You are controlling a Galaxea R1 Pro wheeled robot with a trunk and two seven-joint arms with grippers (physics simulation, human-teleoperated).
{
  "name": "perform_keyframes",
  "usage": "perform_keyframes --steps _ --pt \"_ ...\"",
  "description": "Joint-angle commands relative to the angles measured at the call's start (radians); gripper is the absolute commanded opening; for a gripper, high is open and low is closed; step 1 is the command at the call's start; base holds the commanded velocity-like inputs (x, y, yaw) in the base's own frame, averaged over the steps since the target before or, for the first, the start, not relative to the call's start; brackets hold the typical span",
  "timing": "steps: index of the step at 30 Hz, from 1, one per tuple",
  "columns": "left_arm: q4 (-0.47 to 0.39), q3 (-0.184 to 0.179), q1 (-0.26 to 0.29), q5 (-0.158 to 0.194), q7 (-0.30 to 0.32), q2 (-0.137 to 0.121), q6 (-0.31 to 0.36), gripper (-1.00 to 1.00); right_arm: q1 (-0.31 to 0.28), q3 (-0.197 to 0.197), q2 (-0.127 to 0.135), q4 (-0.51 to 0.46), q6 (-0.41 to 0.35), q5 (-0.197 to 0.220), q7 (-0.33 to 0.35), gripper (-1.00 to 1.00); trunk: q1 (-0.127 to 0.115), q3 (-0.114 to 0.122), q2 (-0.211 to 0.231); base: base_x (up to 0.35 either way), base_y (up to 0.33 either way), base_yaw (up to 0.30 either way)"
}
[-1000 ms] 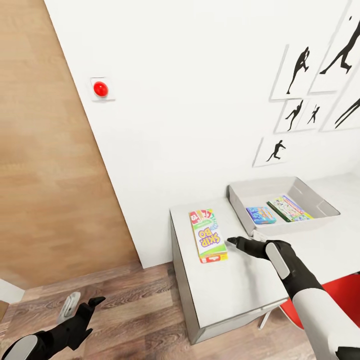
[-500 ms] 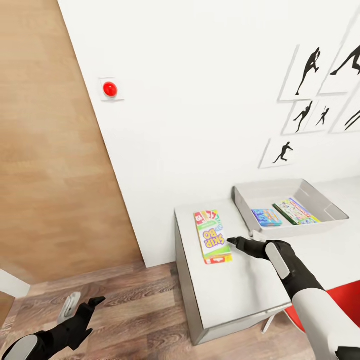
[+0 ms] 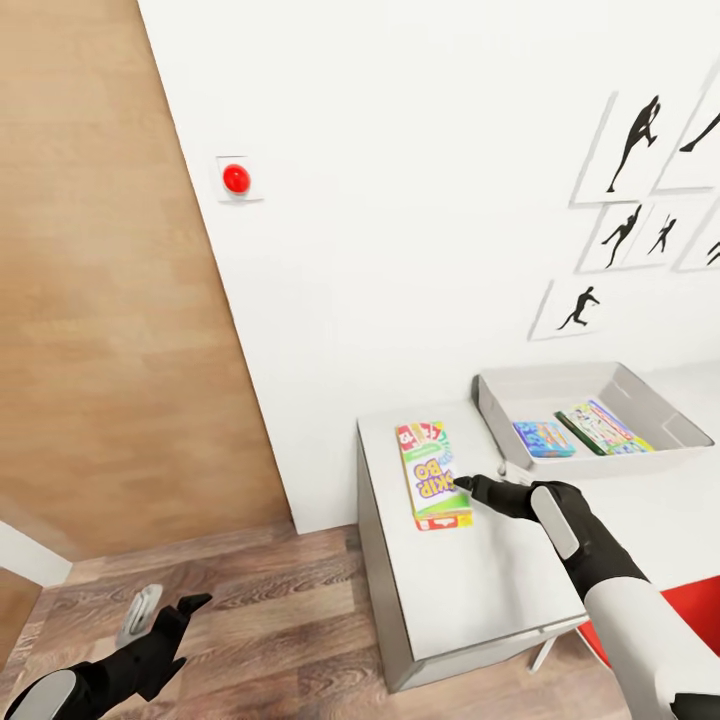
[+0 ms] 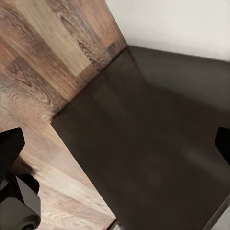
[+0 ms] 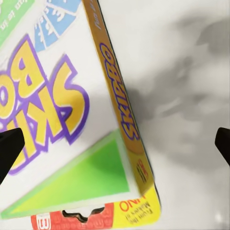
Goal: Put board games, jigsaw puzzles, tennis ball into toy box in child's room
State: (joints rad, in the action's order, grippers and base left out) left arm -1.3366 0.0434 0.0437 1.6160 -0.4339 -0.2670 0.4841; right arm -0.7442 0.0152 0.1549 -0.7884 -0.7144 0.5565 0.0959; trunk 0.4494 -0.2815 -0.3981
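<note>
Under my hand (image 3: 468,485) the game box (image 3: 432,476) looks like glossy printed cardboard, the table (image 3: 480,590) smooth matt white, the floor (image 3: 270,620) grained wood.

The toy box (image 3: 690,425) ends just inside the head view's right edge.

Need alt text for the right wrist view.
Close-up of a Skip-Bo box lying flat on a white table, its yellow side edge facing the camera. The open right end effector's dark fingertips sit either side of the box's long edge.
</note>
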Motion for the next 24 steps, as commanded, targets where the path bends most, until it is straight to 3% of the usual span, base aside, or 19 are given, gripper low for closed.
perform_keyframes --steps 1,8,24 --pt "-0.001 0.001 0.001 0.01 -0.009 0.0 0.002 1.0 0.0 0.002 0.0 0.0 -0.005 -0.003 0.004 1.0 0.001 -0.002 -0.002 0.0 0.0 0.057" --pt "-0.001 0.001 0.001 0.01 -0.009 0.0 0.002 1.0 0.0 0.002 -0.001 -0.001 -0.005 -0.003 0.003 1.0 0.001 -0.002 -0.002 0.0 0.0 0.027" --pt "0.002 0.001 0.001 0.01 -0.009 0.0 0.002 1.0 0.0 0.0 -0.009 -0.002 -0.008 -0.003 -0.001 1.0 0.001 0.005 -0.002 0.0 0.0 0.129"
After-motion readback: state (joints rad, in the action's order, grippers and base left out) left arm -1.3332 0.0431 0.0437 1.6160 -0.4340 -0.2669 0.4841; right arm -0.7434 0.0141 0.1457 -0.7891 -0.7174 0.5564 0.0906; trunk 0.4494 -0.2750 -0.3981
